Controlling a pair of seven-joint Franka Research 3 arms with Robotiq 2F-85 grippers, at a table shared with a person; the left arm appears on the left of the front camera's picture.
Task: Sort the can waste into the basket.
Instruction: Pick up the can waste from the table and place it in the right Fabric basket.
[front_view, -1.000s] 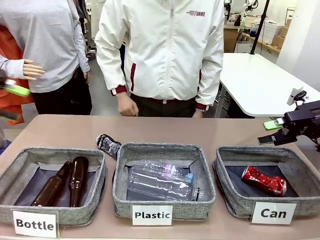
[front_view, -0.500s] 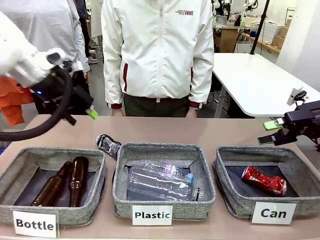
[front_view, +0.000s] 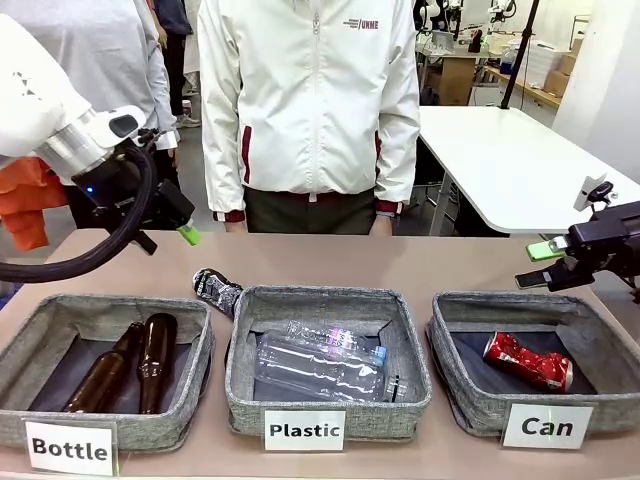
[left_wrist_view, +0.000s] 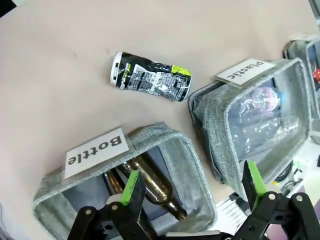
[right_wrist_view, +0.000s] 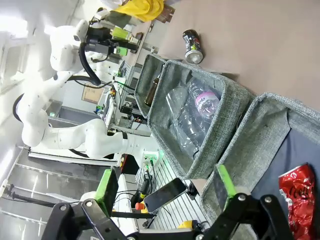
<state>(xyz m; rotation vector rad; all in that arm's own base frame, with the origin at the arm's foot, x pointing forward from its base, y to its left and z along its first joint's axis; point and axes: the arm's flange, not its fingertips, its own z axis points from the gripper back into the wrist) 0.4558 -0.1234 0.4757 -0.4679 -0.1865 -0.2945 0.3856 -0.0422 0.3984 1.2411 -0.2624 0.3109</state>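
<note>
Front view:
- The left hand (front_view: 168, 236) hangs at the upper left of the frame, over the far left part of the desk (front_view: 400, 262). Its fingers are spread and hold nothing.
- In the left wrist view the left hand's green pads (left_wrist_view: 131, 187) stand well apart, looking down on the "Bottle" bin (left_wrist_view: 175, 160) and the "Plastic" bin (left_wrist_view: 212, 117).
- The right hand (front_view: 538, 265) is at the right edge of the frame, above the far rim of the "Can" basket (front_view: 480, 405). Its fingers are spread too, with nothing between them.

Task items:
- The red crushed can (front_view: 527, 361) lies inside the "Can" basket, at the lower right of the frame, on the dark lining.
- The dark printed can (front_view: 216, 290) lies on its side on the bare desk, left of centre. It is just beside the far left corner of the "Plastic" bin and behind the gap between that bin and the "Bottle" bin. I cannot tell whether it touches the rim.

Other:
- Two brown glass bottles (front_view: 150, 360) lie in the "Bottle" bin, and clear plastic bottles (front_view: 320, 365) in the "Plastic" bin.
- A person in a white jacket (front_view: 310, 100) stands at the top centre, behind the desk.
</note>
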